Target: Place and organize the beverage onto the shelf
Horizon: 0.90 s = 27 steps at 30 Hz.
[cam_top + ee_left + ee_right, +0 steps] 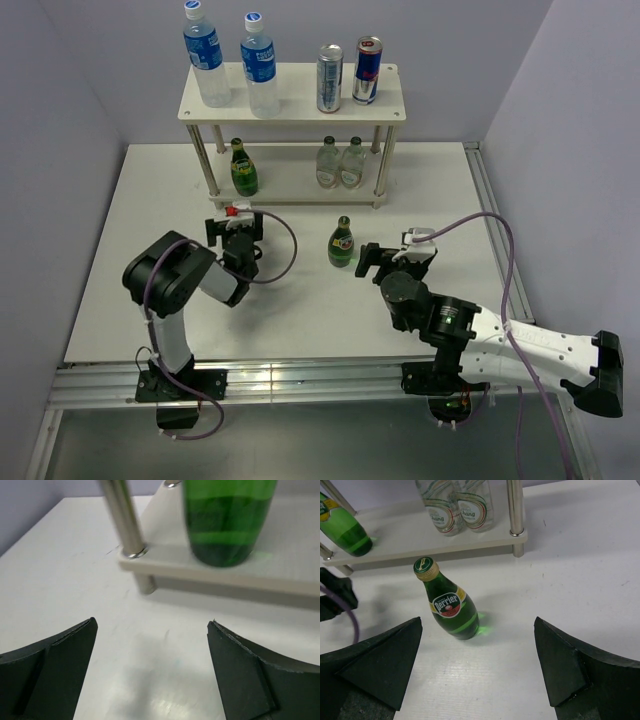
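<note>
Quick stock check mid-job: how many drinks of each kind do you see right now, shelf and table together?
Blue-label plastic bottles: 2
Slim cans: 2
Green glass bottles: 2
Clear glass bottles: 2
Total: 8

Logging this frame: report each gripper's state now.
Left gripper: open, holding nothing.
Right gripper: open, empty; the green bottle stands free ahead of its jaws.
</note>
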Motion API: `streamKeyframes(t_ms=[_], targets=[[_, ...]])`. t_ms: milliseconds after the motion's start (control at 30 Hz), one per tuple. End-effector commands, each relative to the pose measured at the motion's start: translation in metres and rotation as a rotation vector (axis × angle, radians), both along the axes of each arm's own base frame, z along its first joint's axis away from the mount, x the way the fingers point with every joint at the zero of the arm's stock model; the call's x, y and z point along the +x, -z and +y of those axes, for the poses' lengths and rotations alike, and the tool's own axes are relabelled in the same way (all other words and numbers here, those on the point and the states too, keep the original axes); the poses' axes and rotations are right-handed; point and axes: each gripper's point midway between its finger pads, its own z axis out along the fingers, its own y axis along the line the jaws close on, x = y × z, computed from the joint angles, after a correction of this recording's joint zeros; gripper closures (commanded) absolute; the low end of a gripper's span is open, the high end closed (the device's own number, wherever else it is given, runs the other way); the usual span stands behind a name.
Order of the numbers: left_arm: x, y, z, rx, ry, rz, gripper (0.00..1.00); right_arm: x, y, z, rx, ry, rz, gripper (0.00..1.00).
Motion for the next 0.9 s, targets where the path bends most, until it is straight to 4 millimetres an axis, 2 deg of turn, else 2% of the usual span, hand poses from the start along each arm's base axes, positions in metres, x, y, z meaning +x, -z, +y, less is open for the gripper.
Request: streamKeyframes(t_ms=[0,133,167,200,233,267,300,333,367,400,433,467,500,533,600,633,667,767,833,867], targets=[[-0.034,-0.116,0.016,-0.284,-0.076,-0.444,0.02,0.003,0.002,0.006,-0.009,-0.002,0.009,0.00],[-0.067,-0.107,0.002,-0.217,-0.072,-0.295,0.02,0.003,0.000,0.007,-0.011,-0.002,0.009,0.00],[-0.079,-0.120,-0.016,-0.257,-0.009,-0.291,0.03,0.003,-0.002,0.005,-0.003,-0.004,0.003,0.00],[-0.082,-0.097,-0.035,-0.171,0.084,-0.160,0.04,0.002,-0.003,0.004,-0.001,-0.002,0.000,0.00],[-0.087,-0.096,-0.055,-0.277,0.174,-0.136,0.09,0.002,-0.006,0.002,0.008,0.001,-0.006,0.00],[-0.093,-0.102,-0.076,-0.335,0.261,-0.106,0.09,0.001,-0.006,0.000,0.010,0.004,-0.007,0.00],[-0.104,-0.120,-0.094,-0.420,0.393,-0.085,0.10,0.001,-0.006,-0.002,0.006,0.010,-0.007,0.00],[-0.111,-0.111,-0.101,-0.453,0.437,-0.025,0.15,0.001,-0.007,-0.004,0.008,0.019,-0.009,0.00],[-0.119,-0.111,-0.106,-0.464,0.487,-0.007,0.13,0.000,-0.008,-0.006,0.011,0.025,-0.012,0.00],[-0.128,-0.119,-0.107,-0.489,0.529,-0.020,0.13,0.000,-0.009,-0.008,0.012,0.030,-0.013,0.00],[-0.142,-0.109,-0.120,-0.475,0.636,0.012,0.12,-0.001,-0.011,-0.011,0.022,0.036,-0.018,0.00],[-0.150,-0.113,-0.124,-0.467,0.695,0.002,0.11,-0.001,-0.011,-0.011,0.027,0.035,-0.021,0.00],[-0.154,-0.107,-0.127,-0.443,0.733,0.014,0.04,-0.001,-0.010,-0.012,0.027,0.034,-0.023,0.00],[-0.163,-0.104,-0.139,-0.428,0.821,0.036,0.05,-0.002,-0.012,-0.013,0.037,0.033,-0.026,0.00],[-0.172,-0.099,-0.155,-0.416,0.923,0.048,0.05,-0.002,-0.013,-0.014,0.041,0.034,-0.030,0.00],[-0.170,-0.096,-0.156,-0.411,0.923,0.052,0.05,-0.002,-0.014,-0.014,0.042,0.035,-0.031,0.00],[-0.173,-0.092,-0.169,-0.401,0.982,0.074,0.05,-0.002,-0.014,-0.014,0.040,0.039,-0.032,0.00],[-0.170,-0.079,-0.186,-0.380,1.026,0.115,0.07,-0.003,-0.014,-0.015,0.046,0.039,-0.030,0.00],[-0.167,-0.086,-0.195,-0.398,1.046,0.085,0.07,-0.004,-0.013,-0.017,0.057,0.039,-0.031,0.00],[-0.164,-0.074,-0.200,-0.388,1.049,0.111,0.07,-0.004,-0.011,-0.017,0.057,0.038,-0.030,0.00]])
